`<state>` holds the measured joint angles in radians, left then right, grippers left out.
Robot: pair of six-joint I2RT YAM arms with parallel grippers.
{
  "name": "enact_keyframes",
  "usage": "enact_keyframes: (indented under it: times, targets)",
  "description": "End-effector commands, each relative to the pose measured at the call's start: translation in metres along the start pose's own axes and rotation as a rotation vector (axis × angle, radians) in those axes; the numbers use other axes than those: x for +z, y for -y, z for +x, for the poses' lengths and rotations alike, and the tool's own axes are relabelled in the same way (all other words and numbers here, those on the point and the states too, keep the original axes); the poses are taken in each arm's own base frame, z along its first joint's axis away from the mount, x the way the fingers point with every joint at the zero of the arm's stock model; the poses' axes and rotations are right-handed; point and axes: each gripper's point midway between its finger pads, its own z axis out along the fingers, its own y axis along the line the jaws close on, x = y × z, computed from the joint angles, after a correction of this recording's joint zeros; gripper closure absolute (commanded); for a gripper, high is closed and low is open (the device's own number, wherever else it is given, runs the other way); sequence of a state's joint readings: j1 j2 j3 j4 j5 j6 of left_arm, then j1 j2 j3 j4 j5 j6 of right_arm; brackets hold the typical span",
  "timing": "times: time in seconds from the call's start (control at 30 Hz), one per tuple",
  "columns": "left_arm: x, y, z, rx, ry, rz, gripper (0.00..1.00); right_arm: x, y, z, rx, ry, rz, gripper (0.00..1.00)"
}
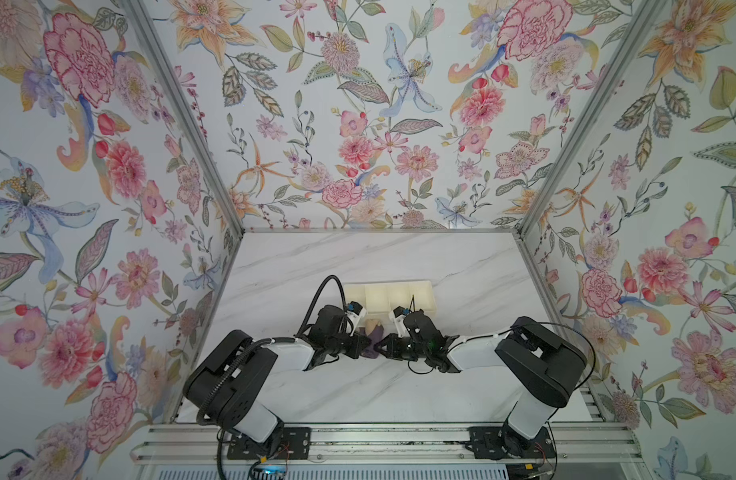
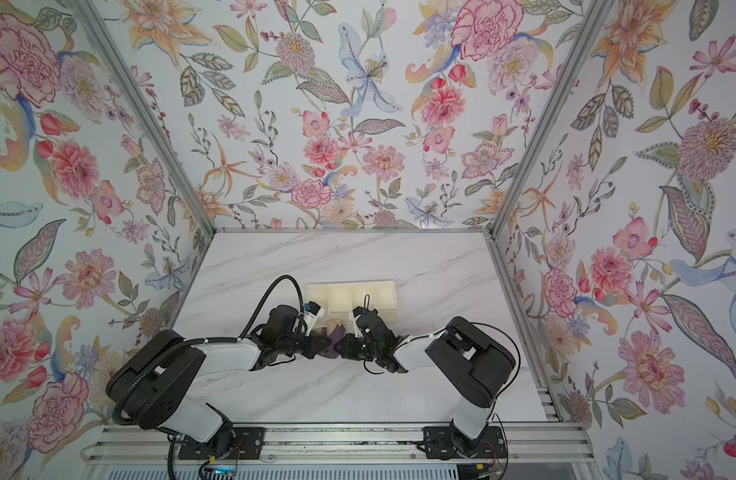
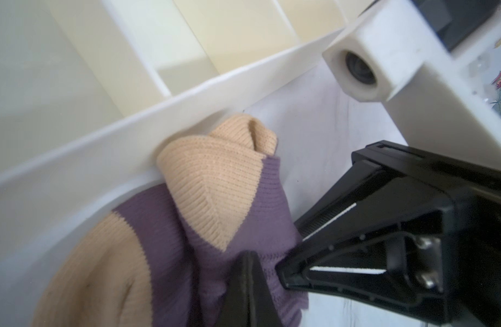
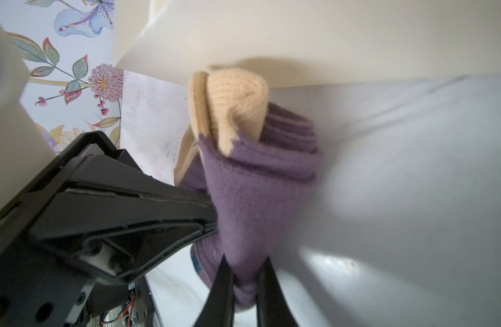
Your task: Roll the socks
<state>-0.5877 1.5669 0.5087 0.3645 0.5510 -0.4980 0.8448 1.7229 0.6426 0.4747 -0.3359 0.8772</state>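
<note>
Pinching the socks (image 4: 255, 181) from opposite sides, left end effector (image 4: 212, 218) and right end effector (image 4: 245, 271) both clamp purple fabric, probably to hold the bundle tight. It sits mid-surface (image 1: 358, 386), just beside the tray (image 1: 389, 297).

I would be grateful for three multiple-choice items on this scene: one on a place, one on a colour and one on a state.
1. Where are the socks?
A. on the table, just before the tray
B. inside the tray
C. at the table's front edge

2. Besides purple, what colour shows most on the socks?
A. green
B. tan
C. white

3. How is the right gripper?
A. wide open
B. out of view
C. closed on the socks

Key: A, they lie outside the tray's wall; B, tan patches meet the purple knit; C, its fingers pinch purple fabric.
</note>
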Motion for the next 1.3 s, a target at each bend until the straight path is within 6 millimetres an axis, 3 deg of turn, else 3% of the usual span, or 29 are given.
enact_keyframes:
  times: [0.0,0.43,0.7,0.8,0.87,1.03,1.27]
  targets:
    - [0.006,-0.019,0.074,-0.105,-0.24,-0.101,1.0,-0.011,0.005,0.001,-0.09,-0.019,0.109,0.93]
    - [0.022,0.018,0.062,-0.056,-0.243,-0.032,1.0,-0.04,0.008,0.012,-0.182,-0.094,0.254,0.94]
    - [0.029,0.014,0.072,-0.054,-0.27,-0.043,1.0,-0.033,-0.007,0.008,-0.217,-0.101,0.229,0.92]
    - [0.031,0.009,0.08,-0.055,-0.291,-0.057,1.0,-0.028,-0.01,0.008,-0.213,-0.113,0.207,0.83]
    - [0.032,0.006,0.084,-0.058,-0.3,-0.062,1.0,-0.028,-0.009,0.006,-0.207,-0.112,0.207,0.72]
    - [0.031,0.002,0.087,-0.063,-0.305,-0.07,1.0,-0.04,-0.006,-0.002,-0.205,-0.077,0.206,0.58]
    - [0.026,-0.003,0.081,-0.073,-0.285,-0.077,1.0,-0.068,0.023,-0.018,-0.205,-0.019,0.341,0.58]
